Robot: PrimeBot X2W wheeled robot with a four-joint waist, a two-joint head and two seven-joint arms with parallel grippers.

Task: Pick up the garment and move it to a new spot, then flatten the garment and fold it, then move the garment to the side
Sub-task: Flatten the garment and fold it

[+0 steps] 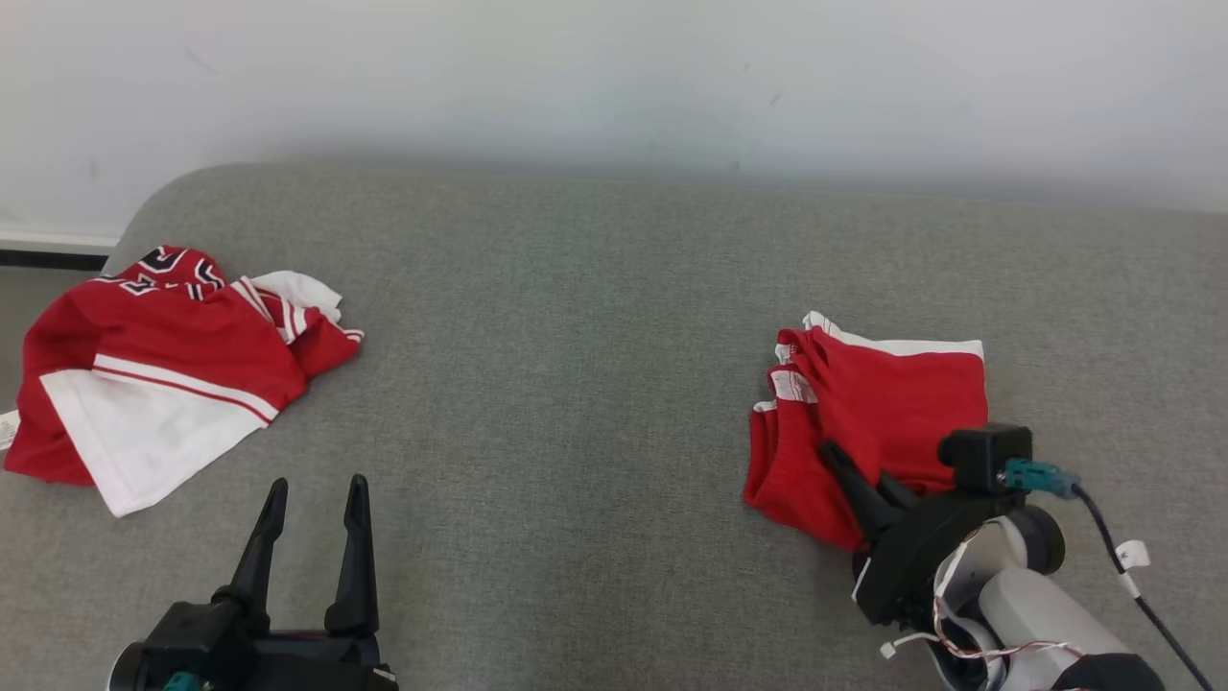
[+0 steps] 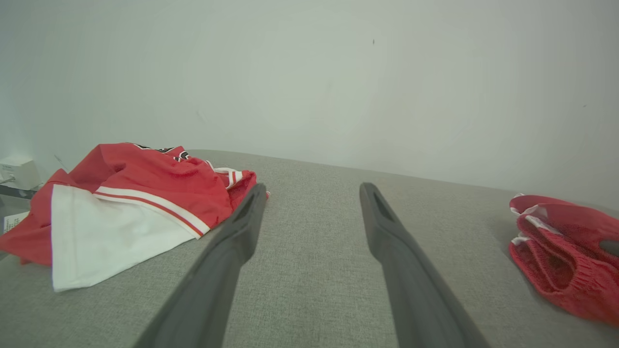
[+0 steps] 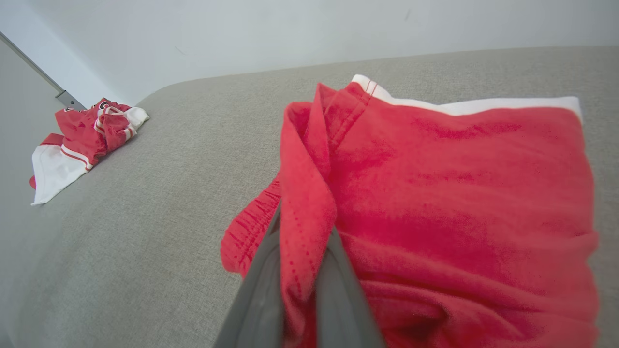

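Note:
The garment (image 1: 892,403) is a red piece with white trim, folded into a compact stack on the right of the grey cushioned surface (image 1: 576,336). My right gripper (image 1: 844,463) is shut on a fold at its near left edge. In the right wrist view a ridge of the red garment (image 3: 459,193) is pinched between the fingers of the right gripper (image 3: 304,227). My left gripper (image 1: 318,485) stands open and empty at the lower left, above bare surface. The left wrist view shows the left gripper (image 2: 314,188) spread wide, with the garment (image 2: 561,256) far to the right.
A second red and white garment (image 1: 163,374) lies crumpled at the surface's left edge, also seen as the crumpled garment (image 2: 135,193) and, far off, (image 3: 87,135). A pale wall (image 1: 614,77) backs the surface. A wide bare stretch lies between the two garments.

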